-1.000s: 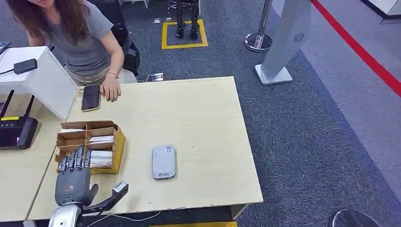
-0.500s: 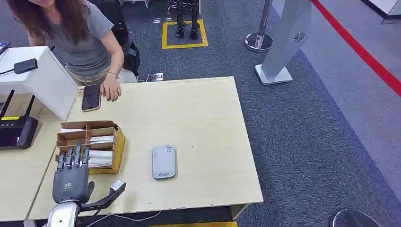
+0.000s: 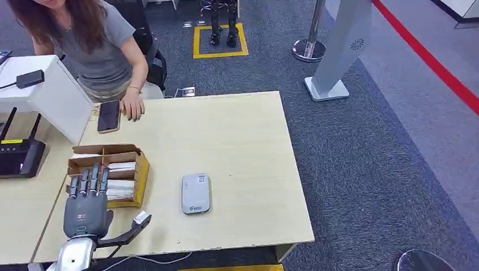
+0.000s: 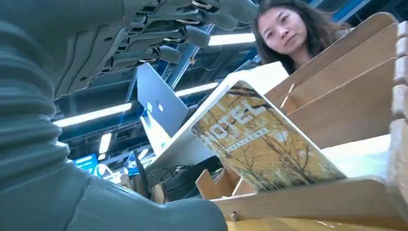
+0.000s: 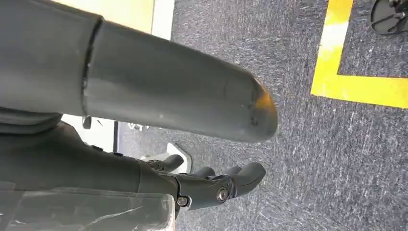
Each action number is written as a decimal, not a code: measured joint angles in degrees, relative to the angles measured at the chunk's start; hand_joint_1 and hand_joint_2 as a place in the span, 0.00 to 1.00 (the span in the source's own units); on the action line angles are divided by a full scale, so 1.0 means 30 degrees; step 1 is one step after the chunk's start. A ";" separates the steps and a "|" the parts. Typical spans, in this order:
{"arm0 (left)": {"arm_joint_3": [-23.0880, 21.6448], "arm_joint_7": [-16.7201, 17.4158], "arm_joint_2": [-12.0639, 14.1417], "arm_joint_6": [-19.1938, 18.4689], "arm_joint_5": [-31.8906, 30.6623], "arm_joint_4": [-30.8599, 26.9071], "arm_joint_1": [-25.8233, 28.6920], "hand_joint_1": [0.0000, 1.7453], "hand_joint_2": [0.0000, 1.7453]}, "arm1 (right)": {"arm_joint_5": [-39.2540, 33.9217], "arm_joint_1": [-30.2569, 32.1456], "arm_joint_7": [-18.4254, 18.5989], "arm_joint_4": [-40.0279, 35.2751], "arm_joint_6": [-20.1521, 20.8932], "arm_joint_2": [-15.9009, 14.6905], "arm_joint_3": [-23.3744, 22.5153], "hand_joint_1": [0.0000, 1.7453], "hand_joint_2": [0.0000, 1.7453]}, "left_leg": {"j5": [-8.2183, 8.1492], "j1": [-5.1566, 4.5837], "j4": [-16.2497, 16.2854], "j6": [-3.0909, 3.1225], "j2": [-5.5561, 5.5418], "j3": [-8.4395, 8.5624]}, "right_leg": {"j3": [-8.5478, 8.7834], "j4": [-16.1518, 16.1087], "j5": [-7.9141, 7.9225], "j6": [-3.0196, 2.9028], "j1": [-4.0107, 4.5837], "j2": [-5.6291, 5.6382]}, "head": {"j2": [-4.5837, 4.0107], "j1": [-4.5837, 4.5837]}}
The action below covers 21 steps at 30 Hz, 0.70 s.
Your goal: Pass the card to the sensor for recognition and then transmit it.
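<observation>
Nothing done yet: the left hand [image 3: 86, 210], fingers spread and holding nothing, hovers over the card box [image 3: 107, 175] at 9 o'clock from the sensor [image 3: 196, 193]; the cards [image 4: 262, 142] are unpicked.

I read "HOTEL" in pale capitals on the yellow tree-printed card [image 4: 262, 144] standing in the cardboard box [image 4: 337, 96]. Its smaller line beneath is illegible to me.

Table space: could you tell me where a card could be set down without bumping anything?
Bare wood lies right of the grey sensor, out to the table edge, and between it and the phone. It is crowded by the card box, under the left hand.
</observation>
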 joint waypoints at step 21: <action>-0.0445 -0.0116 0.0044 -0.0634 0.0000 -0.0007 -0.0029 1.00 1.00 | -0.0029 0.0001 0.0116 0.0000 -0.0058 0.0000 -0.0007 0.00 0.00 | 0.0000 0.0000 0.0000 0.0000 0.0000 -0.0002 | 0.0000 0.0000 0.0000 0.0000 0.0000 0.0000 | 0.0000 0.0007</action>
